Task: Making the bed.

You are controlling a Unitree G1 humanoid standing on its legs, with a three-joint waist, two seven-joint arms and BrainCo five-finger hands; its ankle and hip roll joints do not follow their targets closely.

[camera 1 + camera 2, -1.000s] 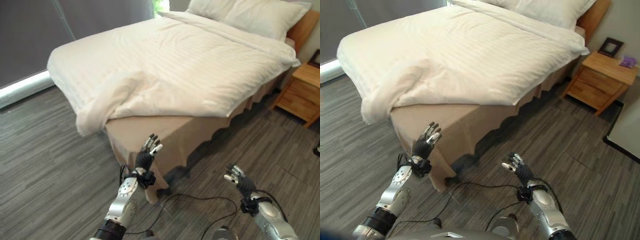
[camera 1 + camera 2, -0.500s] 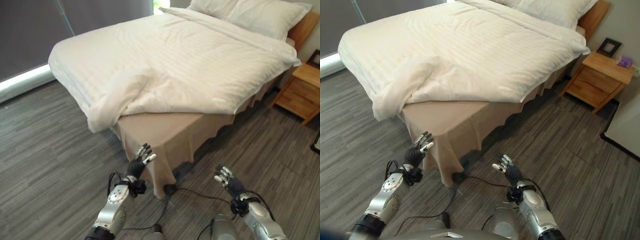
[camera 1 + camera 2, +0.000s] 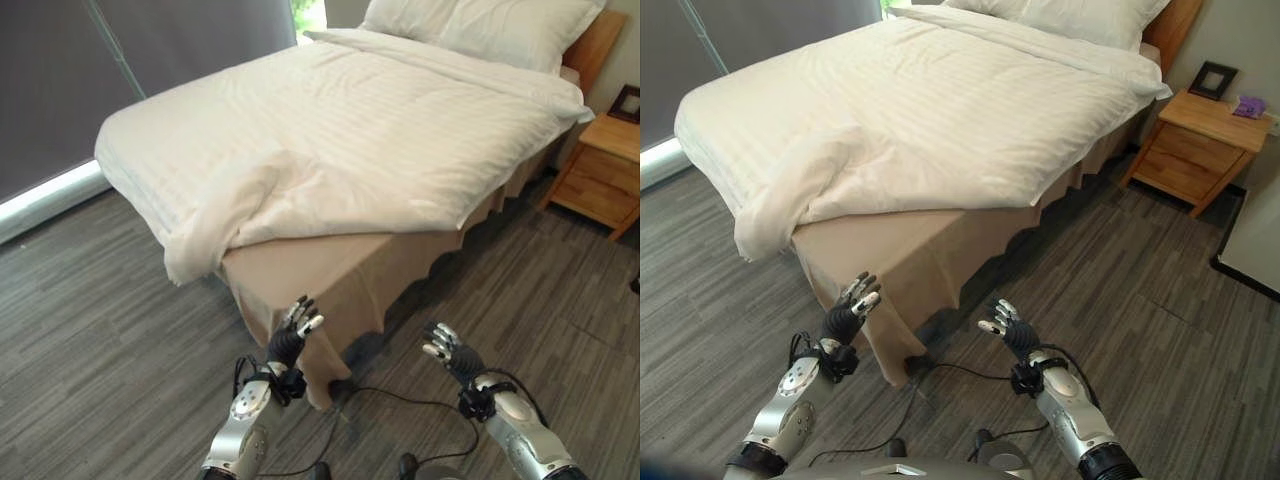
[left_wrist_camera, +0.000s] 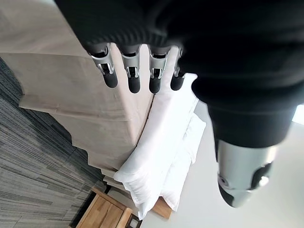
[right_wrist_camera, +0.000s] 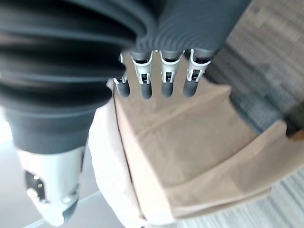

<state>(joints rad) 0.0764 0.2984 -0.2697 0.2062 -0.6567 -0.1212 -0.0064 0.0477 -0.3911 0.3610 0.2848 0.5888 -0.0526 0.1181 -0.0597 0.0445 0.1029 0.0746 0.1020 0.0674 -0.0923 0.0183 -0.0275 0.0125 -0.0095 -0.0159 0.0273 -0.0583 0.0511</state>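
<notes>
Running toward far-right pillows, duvet lies.

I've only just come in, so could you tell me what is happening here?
A humanoid robot stands at the foot corner of a bed with a white striped duvet. Its left hand and right hand are raised over the grey wood-look floor, open and holding nothing. The duvet's near corner is folded back and bunched, baring the beige bed skirt. White pillows lie at the head, beside a wooden nightstand.
</notes>
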